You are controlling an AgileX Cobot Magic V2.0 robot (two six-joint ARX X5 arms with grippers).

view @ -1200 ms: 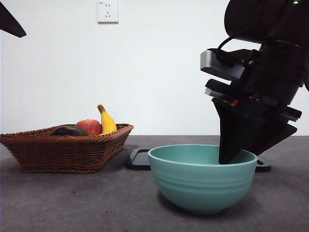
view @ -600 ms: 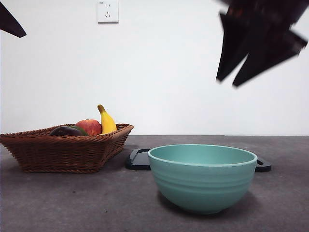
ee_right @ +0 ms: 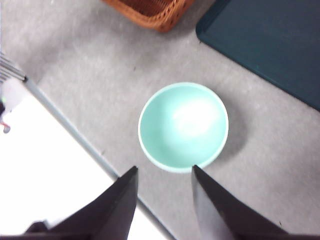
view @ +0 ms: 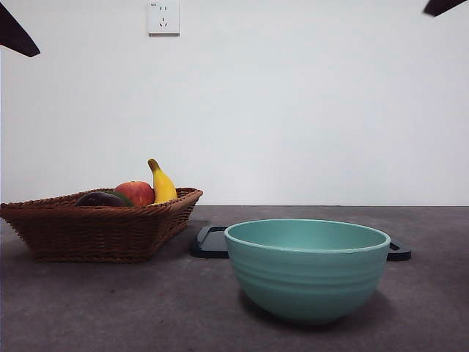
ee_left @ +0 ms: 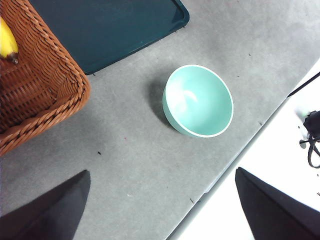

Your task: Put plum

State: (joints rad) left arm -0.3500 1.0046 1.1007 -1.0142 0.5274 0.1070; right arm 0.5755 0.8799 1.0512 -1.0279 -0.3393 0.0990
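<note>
The plum is a dark purple-maroon fruit lying low in the brown wicker basket at the left, beside a red apple and a banana. A teal bowl stands in front at the right, and both wrist views show it empty. My right gripper hangs high above the bowl, open, with nothing between its jaws. My left gripper is also high up and wide open, holding nothing.
A dark flat tray lies behind the bowl, between it and the basket. The table's edge runs close to the bowl on the near side. Black arm tips show at the front view's top corners.
The arm on the right had its jaws down inside the bowl a second ago. It has risen up and now shows only as a tip at the top right corner. The bowl and basket stay put.
</note>
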